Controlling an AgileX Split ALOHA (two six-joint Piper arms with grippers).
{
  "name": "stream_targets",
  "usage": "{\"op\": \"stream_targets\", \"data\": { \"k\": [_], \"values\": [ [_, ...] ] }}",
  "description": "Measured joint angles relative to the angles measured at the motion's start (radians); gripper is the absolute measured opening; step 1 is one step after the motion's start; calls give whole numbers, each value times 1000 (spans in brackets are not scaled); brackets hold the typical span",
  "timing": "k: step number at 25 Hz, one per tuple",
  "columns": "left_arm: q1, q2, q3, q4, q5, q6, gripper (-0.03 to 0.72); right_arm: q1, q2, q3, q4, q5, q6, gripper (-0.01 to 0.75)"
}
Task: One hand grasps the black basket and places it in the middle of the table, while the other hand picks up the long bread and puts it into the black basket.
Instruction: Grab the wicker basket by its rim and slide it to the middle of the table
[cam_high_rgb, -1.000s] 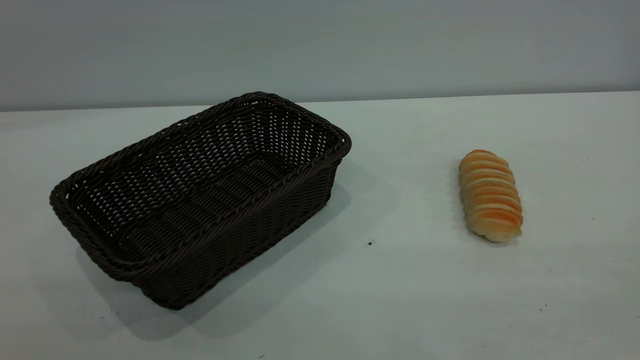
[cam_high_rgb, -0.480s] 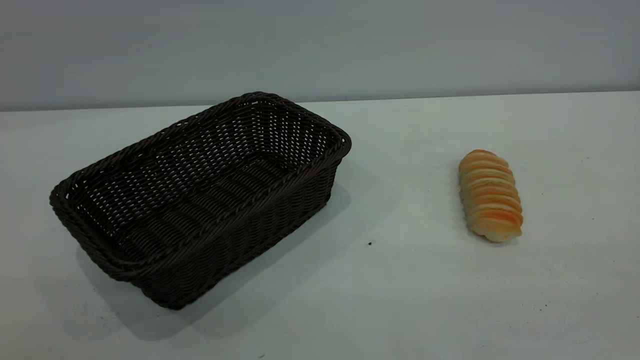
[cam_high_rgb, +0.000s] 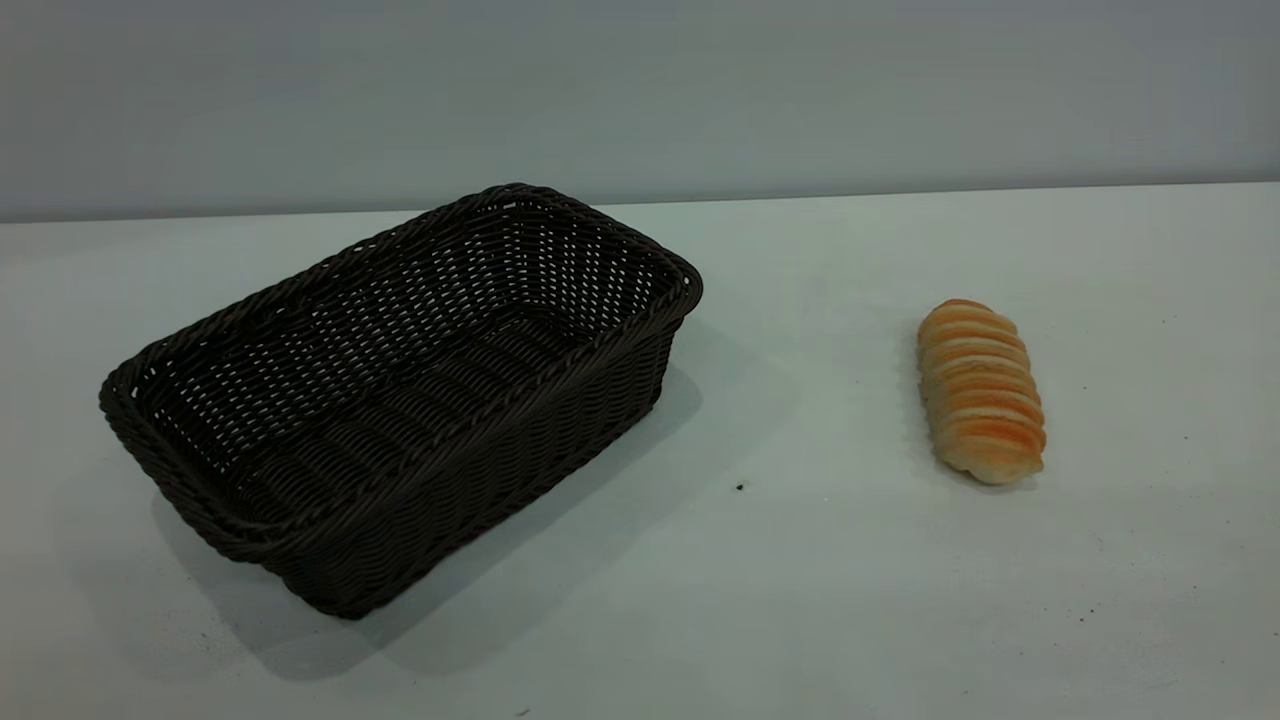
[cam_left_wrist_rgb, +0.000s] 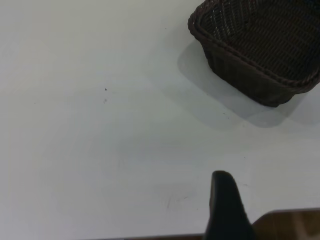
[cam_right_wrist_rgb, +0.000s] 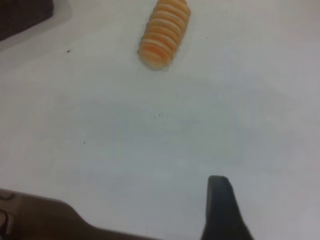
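Observation:
The black basket (cam_high_rgb: 400, 400), a dark woven wicker basket, stands empty on the left half of the white table (cam_high_rgb: 800, 560). The long bread (cam_high_rgb: 981, 392), a golden-orange ridged roll, lies on the table's right side, well apart from the basket. Neither arm shows in the exterior view. In the left wrist view only a black part of my left gripper (cam_left_wrist_rgb: 223, 200) shows, over bare table near its edge, far from the basket's corner (cam_left_wrist_rgb: 250, 50). In the right wrist view a black part of my right gripper (cam_right_wrist_rgb: 220, 205) shows, far from the bread (cam_right_wrist_rgb: 165, 32).
A grey wall (cam_high_rgb: 640, 90) runs behind the table's far edge. A few tiny dark specks (cam_high_rgb: 739, 487) dot the tabletop between basket and bread. A brown edge strip (cam_right_wrist_rgb: 35, 220) shows beyond the table's near edge in the right wrist view.

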Motion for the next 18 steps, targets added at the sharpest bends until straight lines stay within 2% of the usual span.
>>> {"op": "stream_targets", "data": {
  "k": [7,13,18],
  "values": [
    [0,0,-1,2,-3,0,519,0,0,0,0,0,-3,449],
    [0,0,-18,-13,-104,0,519,0,0,-8,-18,-20,-24,449],
    [0,35,-18,-61,-121,-17,519,0,23,-21,-14,-73,-37,449]
  ]
}}
